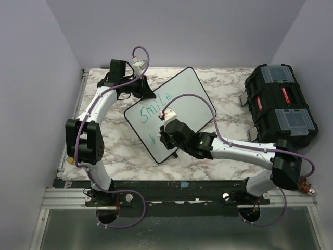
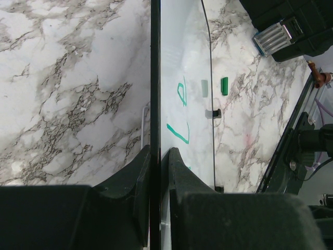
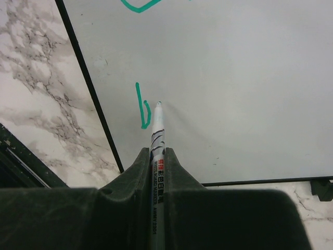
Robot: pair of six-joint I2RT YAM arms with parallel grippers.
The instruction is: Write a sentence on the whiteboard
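The whiteboard [image 1: 182,99] lies askew in the middle of the marble table. The sentence [image 1: 155,107] shows as green "Smile" on the board's upper left, with a single "b" [image 3: 143,110] beneath it. My left gripper [image 2: 158,151] is shut on the whiteboard's black frame at its far edge, one finger on each face. My right gripper [image 3: 157,152] is shut on a white marker [image 3: 157,127], over the board's near left part. The marker's tip rests at the board just right of the "b".
A black toolbox [image 1: 278,101] stands at the table's right side. A green marker cap [image 2: 224,86] lies on the marble beside the board. Grey walls close in the left, back and right; a metal rail [image 1: 171,195] runs along the near edge.
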